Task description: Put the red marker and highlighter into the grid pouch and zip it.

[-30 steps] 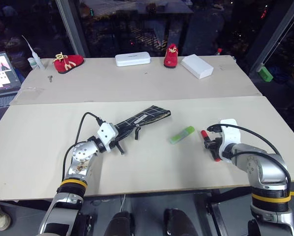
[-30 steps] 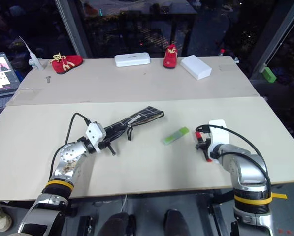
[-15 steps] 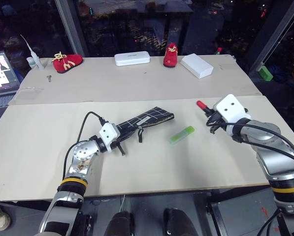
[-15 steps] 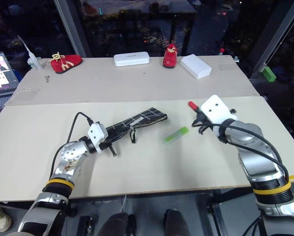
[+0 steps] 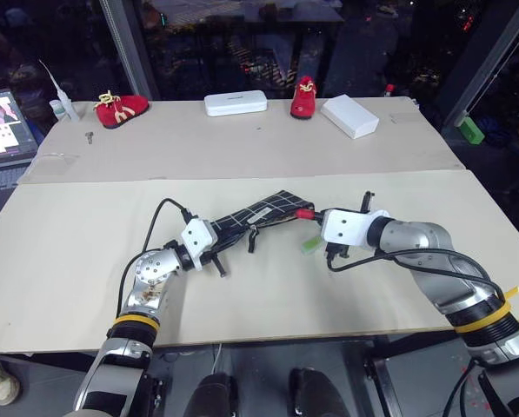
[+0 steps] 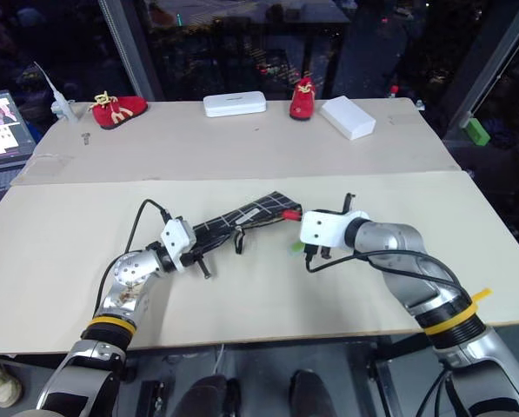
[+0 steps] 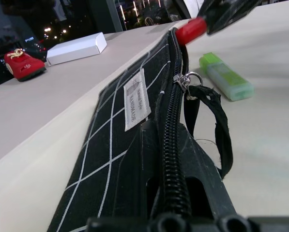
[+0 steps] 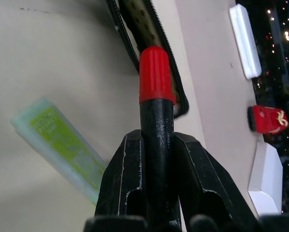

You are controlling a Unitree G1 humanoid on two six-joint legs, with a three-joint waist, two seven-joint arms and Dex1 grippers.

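Currently, the right pincer (image 8: 156, 159) is gripping the red marker (image 8: 155, 96), presenting its red cap at the open mouth of the grid pouch (image 5: 259, 215). The left pincer (image 5: 209, 254) is clamping the pouch's opposite end. The highlighter (image 7: 225, 76) is lying on the worktop (image 5: 85, 252) beside the pouch; zipping is pending.

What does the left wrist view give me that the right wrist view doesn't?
Left wrist alone: the grid pouch's white label, the zipper slider and dark loop pull. Both: the right gripper's fingers clamped on the red marker, the marker's red tip at the pouch's open end, the highlighter beside it, a red shoe and a white box behind.
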